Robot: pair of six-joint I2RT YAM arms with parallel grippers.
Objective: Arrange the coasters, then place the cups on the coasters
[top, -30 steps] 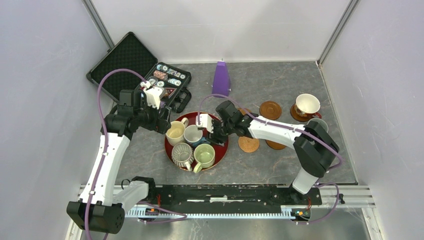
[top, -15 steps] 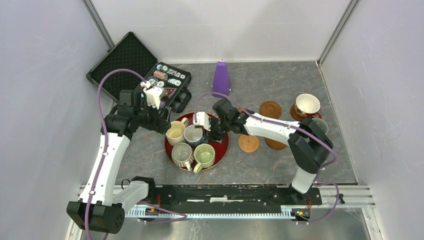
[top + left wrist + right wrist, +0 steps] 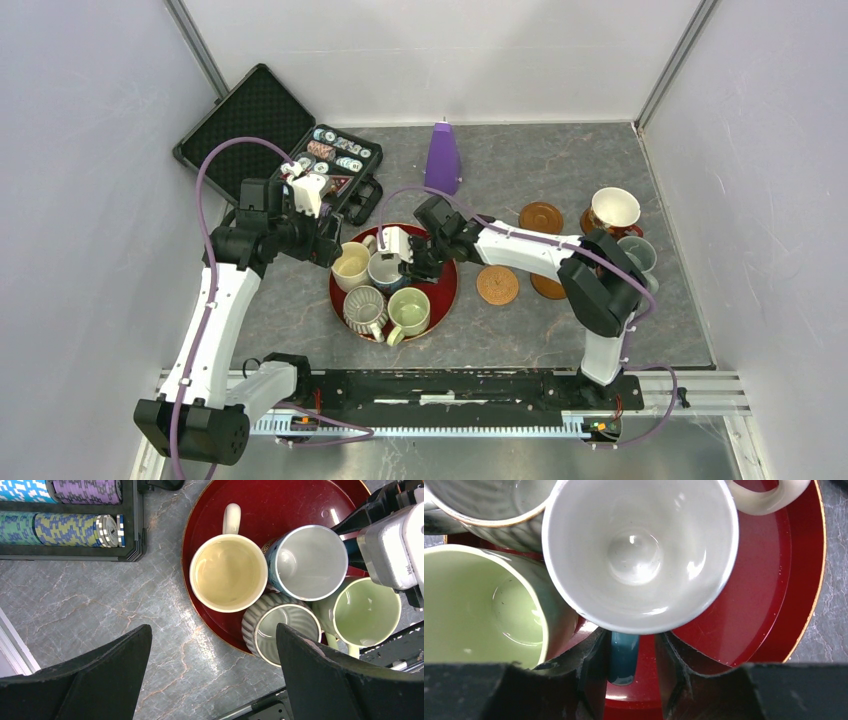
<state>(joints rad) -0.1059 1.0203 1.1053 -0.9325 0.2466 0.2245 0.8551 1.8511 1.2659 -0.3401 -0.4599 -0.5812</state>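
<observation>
Just now R gripper (image 3: 631, 652) slid left across red tray (image 3: 774, 605); jaws narrowed astride blue-handled mug (image 3: 639, 555) handle, not yet clamped. L gripper (image 3: 212, 630) wide open, empty. Lift prob. next.

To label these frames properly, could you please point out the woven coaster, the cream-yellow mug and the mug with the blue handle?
woven coaster (image 3: 497, 285), top view, centre of its woven face.
cream-yellow mug (image 3: 229, 573), left wrist view, inside bottom.
mug with the blue handle (image 3: 636, 555), right wrist view, inside bottom.
</observation>
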